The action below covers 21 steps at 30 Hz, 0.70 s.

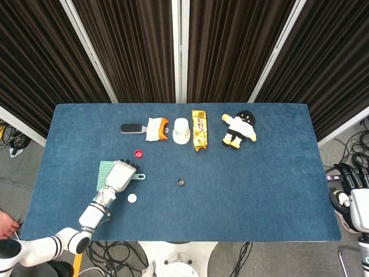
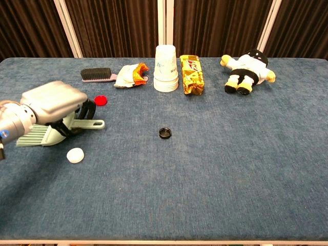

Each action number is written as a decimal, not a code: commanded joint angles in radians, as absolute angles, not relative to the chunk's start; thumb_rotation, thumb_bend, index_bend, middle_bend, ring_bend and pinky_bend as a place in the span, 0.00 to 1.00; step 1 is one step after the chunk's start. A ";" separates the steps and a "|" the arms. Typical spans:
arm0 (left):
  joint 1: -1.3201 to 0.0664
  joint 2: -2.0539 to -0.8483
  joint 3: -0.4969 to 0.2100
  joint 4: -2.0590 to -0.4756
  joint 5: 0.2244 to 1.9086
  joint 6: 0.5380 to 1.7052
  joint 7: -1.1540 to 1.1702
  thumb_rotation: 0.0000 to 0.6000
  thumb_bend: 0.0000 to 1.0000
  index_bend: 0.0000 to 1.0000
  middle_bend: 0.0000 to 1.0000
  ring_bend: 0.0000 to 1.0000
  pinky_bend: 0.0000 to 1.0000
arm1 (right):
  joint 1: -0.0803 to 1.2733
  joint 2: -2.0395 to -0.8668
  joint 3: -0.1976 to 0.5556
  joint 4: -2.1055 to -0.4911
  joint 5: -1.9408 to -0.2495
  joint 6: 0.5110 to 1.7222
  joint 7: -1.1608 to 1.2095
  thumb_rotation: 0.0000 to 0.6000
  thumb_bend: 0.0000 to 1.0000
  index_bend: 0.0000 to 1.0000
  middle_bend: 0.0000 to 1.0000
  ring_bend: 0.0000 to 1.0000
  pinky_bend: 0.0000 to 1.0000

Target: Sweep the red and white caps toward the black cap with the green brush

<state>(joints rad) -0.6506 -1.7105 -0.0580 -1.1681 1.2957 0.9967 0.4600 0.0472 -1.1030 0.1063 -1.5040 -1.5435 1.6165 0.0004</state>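
Two views, taken one after the other.

Head view, left robot hand [image 1: 120, 175]: we see it laid over the green brush [image 1: 105, 173], fingers curled round the handle, bristle end sticking out to the left.
Head view, red cap [image 1: 138, 153]: on the bench [image 1: 277, 190] just beyond the fingertips, apart from them.
Head view, white cap [image 1: 132, 198]: near the wrist, on the bench edge side of the brush.
Head view, black cap [image 1: 181, 182]: alone near the middle of the bench, well apart from both other caps.
Head view, right robot hand [image 1: 353, 183]: off the bench at the right edge of the picture; we cannot tell whether it is open or closed.

Chest view, left robot hand [image 2: 55, 104]: we see it gripping the green brush [image 2: 38, 135], whose handle end pokes out toward the middle of the bench.
Chest view, red cap [image 2: 100, 100]: just beside the hand's dark fingertips.
Chest view, white cap [image 2: 75, 155]: in front of the brush, not touching it.
Chest view, black cap [image 2: 165, 133]: well to the right of the brush handle.
Chest view, back row: hairbrush [image 2: 97, 75], crumpled wrapper [image 2: 131, 75], paper cups [image 2: 166, 68], snack packet [image 2: 191, 75], plush toy [image 2: 247, 70].
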 commanded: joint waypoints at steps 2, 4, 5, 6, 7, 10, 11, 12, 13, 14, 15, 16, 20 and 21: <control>-0.668 -1.659 -0.053 -1.107 1.419 1.037 0.249 1.00 0.40 0.48 0.54 0.44 0.56 | 0.043 -1.099 0.106 -1.506 -1.537 1.616 0.003 1.00 0.20 0.18 0.19 0.08 0.15; -0.681 -1.642 -0.062 -1.089 1.445 1.043 0.163 1.00 0.40 0.48 0.54 0.45 0.57 | 0.042 -1.094 0.106 -1.512 -1.541 1.619 -0.001 1.00 0.19 0.18 0.19 0.08 0.15; -0.690 -1.634 -0.069 -1.082 1.451 1.041 0.125 1.00 0.40 0.48 0.54 0.45 0.57 | 0.041 -1.092 0.106 -1.514 -1.544 1.623 -0.003 1.00 0.19 0.18 0.19 0.08 0.15; -0.698 -1.628 -0.076 -1.071 1.457 1.039 0.087 1.00 0.40 0.48 0.54 0.45 0.57 | 0.041 -1.090 0.106 -1.517 -1.546 1.626 -0.004 1.00 0.19 0.18 0.19 0.08 0.15; -0.711 -1.624 -0.086 -1.051 1.465 1.036 0.037 1.00 0.40 0.48 0.54 0.45 0.57 | 0.039 -1.088 0.106 -1.521 -1.548 1.630 -0.008 1.00 0.19 0.18 0.19 0.08 0.15; -0.747 -1.635 -0.112 -0.964 1.492 1.049 -0.092 1.00 0.40 0.48 0.54 0.46 0.58 | 0.034 -1.084 0.106 -1.530 -1.547 1.637 -0.017 1.00 0.20 0.18 0.19 0.08 0.15; -0.758 -1.644 -0.118 -0.928 1.501 1.055 -0.133 1.00 0.40 0.48 0.55 0.47 0.59 | 0.032 -1.082 0.106 -1.533 -1.545 1.638 -0.021 1.00 0.20 0.18 0.19 0.08 0.15; -0.770 -1.655 -0.121 -0.889 1.510 1.056 -0.175 1.00 0.40 0.48 0.55 0.47 0.59 | 0.030 -1.081 0.106 -1.537 -1.544 1.639 -0.023 1.00 0.20 0.18 0.19 0.08 0.15; -0.795 -1.666 -0.128 -0.831 1.518 1.042 -0.235 1.00 0.41 0.49 0.55 0.47 0.59 | 0.028 -1.079 0.106 -1.541 -1.542 1.641 -0.027 1.00 0.19 0.18 0.19 0.08 0.15; -0.810 -1.677 -0.128 -0.791 1.523 1.032 -0.274 1.00 0.40 0.49 0.55 0.47 0.59 | 0.026 -1.077 0.106 -1.544 -1.541 1.642 -0.030 1.00 0.19 0.18 0.19 0.08 0.15; -0.824 -1.691 -0.125 -0.752 1.530 1.022 -0.310 1.00 0.40 0.49 0.55 0.47 0.59 | 0.025 -1.076 0.106 -1.548 -1.541 1.644 -0.034 1.00 0.19 0.18 0.19 0.08 0.15; -0.841 -1.711 -0.119 -0.702 1.539 1.008 -0.361 1.00 0.40 0.49 0.55 0.47 0.59 | 0.024 -1.074 0.106 -1.553 -1.542 1.645 -0.040 1.00 0.20 0.18 0.19 0.08 0.15; -0.890 -1.784 -0.090 -0.552 1.566 0.955 -0.549 1.00 0.40 0.49 0.55 0.47 0.59 | 0.023 -1.069 0.105 -1.569 -1.541 1.642 -0.058 1.00 0.20 0.18 0.19 0.08 0.15; -0.898 -1.803 -0.084 -0.520 1.569 0.944 -0.592 1.00 0.40 0.49 0.55 0.47 0.59 | 0.023 -1.067 0.104 -1.573 -1.541 1.640 -0.062 1.00 0.19 0.18 0.19 0.08 0.15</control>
<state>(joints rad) -0.8403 -1.7311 -0.1013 -0.6334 1.5342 0.9926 -0.4507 0.0231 -1.0690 0.1048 -1.5710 -1.5413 1.6417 -0.0600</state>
